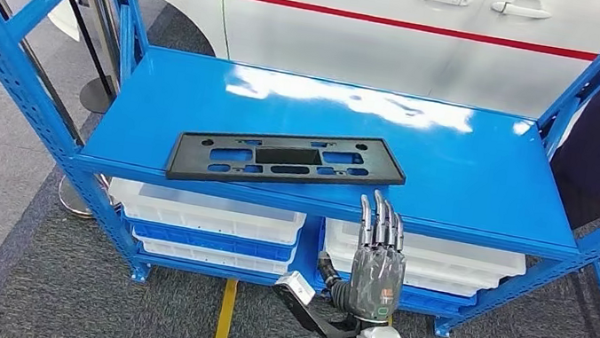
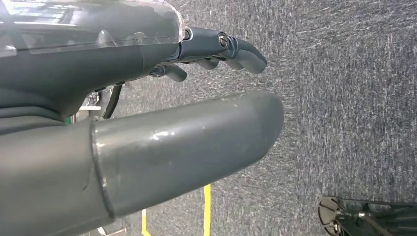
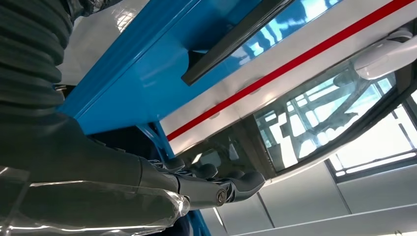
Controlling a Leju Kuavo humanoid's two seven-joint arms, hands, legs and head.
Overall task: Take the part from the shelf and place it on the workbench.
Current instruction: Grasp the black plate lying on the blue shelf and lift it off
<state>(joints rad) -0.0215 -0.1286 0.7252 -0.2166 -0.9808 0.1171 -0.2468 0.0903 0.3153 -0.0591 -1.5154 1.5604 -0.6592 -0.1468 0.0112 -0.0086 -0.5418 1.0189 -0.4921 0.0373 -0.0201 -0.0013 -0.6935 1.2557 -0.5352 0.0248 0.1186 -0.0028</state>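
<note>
The part (image 1: 287,158) is a flat black rectangular frame with several cut-outs. It lies near the front edge of the blue shelf (image 1: 476,168), left of centre. My right hand (image 1: 376,266) is raised just in front of the shelf's front edge, below and to the right of the part. Its fingers are straight, pointing up, and hold nothing. In the right wrist view the right hand (image 3: 147,189) sits under the shelf edge, with the part's dark edge (image 3: 231,44) beyond it. My left hand (image 2: 196,98) hangs over grey carpet, thumb and fingers apart and empty.
White bins in blue trays (image 1: 209,214) fill the shelf level below. A white car with a red stripe (image 1: 373,14) stands behind the rack. Blue uprights (image 1: 18,46) frame both sides. A yellow line (image 1: 222,328) runs across the grey carpet.
</note>
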